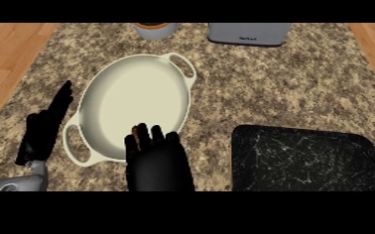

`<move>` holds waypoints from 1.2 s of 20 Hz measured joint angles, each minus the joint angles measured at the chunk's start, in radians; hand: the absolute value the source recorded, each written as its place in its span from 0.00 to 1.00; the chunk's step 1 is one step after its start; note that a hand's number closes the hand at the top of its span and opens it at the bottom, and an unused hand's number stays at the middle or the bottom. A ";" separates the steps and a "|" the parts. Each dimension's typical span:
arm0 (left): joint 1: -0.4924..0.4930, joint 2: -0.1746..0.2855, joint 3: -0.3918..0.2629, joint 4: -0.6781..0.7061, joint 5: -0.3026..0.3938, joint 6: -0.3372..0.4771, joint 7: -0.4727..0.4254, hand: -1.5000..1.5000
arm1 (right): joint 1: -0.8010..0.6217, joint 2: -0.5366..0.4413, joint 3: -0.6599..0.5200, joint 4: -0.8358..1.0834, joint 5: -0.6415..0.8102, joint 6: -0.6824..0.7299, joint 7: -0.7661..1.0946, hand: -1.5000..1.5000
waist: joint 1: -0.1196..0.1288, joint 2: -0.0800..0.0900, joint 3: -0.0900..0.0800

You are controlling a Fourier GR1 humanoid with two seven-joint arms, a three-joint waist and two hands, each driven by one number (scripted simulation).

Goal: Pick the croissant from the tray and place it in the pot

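— Left hand [44, 131] at the lower left of the frame, fingers straight and pointing up, grey forearm peeking in below it.
— Right hand [158, 164] at bottom centre, back towards us, curled round the croissant [135, 129], barely a brown sliver showing.

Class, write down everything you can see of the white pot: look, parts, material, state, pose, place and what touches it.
The pot is a shallow, cream-white oval dish, glossy like enamel, with a loop handle at its far right end and another at its near left. It sits upright, nothing showing inside, on the speckled stone counter, lying slantwise, left of the black tray. The right hand overlaps its near rim; contact cannot be told.
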 measured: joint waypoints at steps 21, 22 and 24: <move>0.000 0.001 0.012 -0.003 -0.005 0.000 -0.009 0.50 | -0.435 0.001 -0.199 0.387 -0.218 -0.290 -0.017 1.00 | -0.006 0.019 0.001; -0.002 0.003 0.016 -0.009 -0.003 0.000 -0.005 0.50 | -0.443 0.002 -0.208 0.433 -0.234 -0.314 -0.038 1.00 | -0.006 0.021 0.001; -0.012 -0.005 0.007 -0.010 -0.010 0.005 0.002 0.50 | -0.481 0.003 -0.217 0.509 -0.284 -0.348 -0.063 1.00 | -0.004 0.023 0.001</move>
